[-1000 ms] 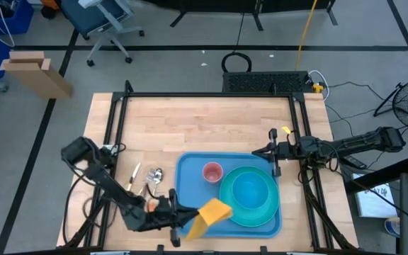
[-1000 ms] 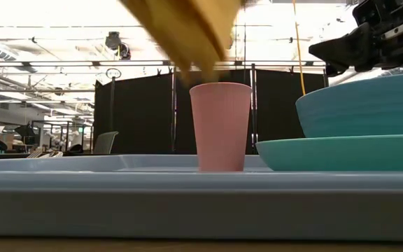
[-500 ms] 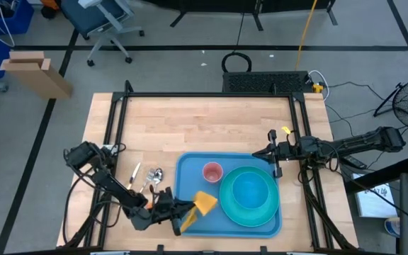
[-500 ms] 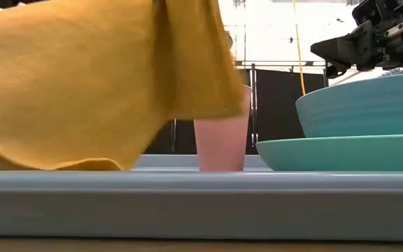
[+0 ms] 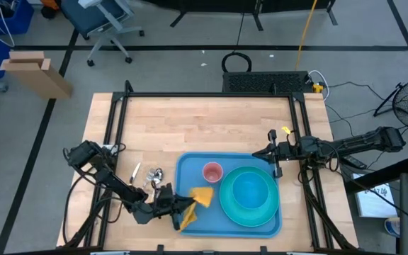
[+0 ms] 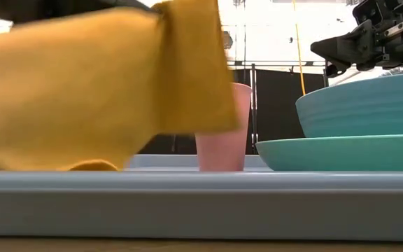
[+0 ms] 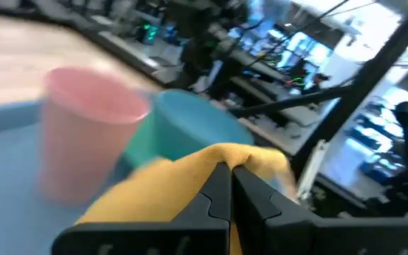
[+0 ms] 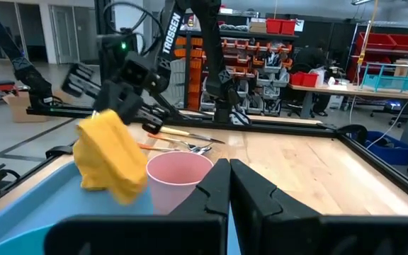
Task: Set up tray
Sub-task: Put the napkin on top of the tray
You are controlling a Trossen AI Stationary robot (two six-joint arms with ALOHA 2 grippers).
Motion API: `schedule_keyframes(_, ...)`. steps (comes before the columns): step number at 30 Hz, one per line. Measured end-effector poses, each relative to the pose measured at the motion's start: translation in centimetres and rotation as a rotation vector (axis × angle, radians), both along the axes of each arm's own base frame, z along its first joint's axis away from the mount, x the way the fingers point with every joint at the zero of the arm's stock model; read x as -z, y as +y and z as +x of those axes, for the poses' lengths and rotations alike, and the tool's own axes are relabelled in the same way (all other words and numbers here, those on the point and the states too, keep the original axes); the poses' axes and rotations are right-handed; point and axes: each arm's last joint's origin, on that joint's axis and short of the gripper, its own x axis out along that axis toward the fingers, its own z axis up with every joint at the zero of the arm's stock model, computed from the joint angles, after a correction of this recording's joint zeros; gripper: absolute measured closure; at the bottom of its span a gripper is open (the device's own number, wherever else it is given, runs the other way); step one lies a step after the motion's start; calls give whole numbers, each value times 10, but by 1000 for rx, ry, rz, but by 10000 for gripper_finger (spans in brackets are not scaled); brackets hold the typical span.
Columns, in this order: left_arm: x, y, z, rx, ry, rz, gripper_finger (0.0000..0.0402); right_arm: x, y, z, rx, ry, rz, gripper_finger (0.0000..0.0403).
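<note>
High view: your tray (image 5: 190,225) sits lower centre of the frame, holding pink cup (image 5: 212,172) and teal bowl (image 5: 249,194). Left gripper (image 5: 183,211) is at the tray's left edge, jaws clamped on a yellow cloth (image 5: 195,202). Right gripper (image 5: 263,151) parks at the tray's upper right corner, jaws closed, empty.

Low view: cloth fills the left half, blurred, probably just above the tray floor.

Left wrist view: fingers pinch the cloth.

Right wrist view: fingers together, cutlery (image 8: 179,142) beyond the cup.

Blue tray (image 5: 190,170) lies flat at table's near edge.
</note>
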Motion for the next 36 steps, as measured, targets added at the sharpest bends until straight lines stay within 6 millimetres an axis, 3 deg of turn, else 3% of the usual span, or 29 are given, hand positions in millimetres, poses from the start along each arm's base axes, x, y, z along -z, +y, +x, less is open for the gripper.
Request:
schedule_keyframes(7,-44,-11,26,150,-160,100,401,0,0,0,0,-4,8,403)
schedule_keyframes(10,-48,-13,26,175,-187,121,401,-1,0,0,-1,-6,29,403)
schedule_keyframes(13,-34,-15,23,170,-152,129,401,-1,0,0,-2,-5,34,403)
schedule_keyframes(21,28,-14,32,139,-14,158,401,-1,0,0,-3,-5,32,403)
schedule_keyframes(28,29,-6,18,150,10,169,386,-1,0,0,-2,-10,22,403)
schedule_keyframes(36,20,8,-19,144,51,150,306,-1,0,0,-1,-11,19,403)
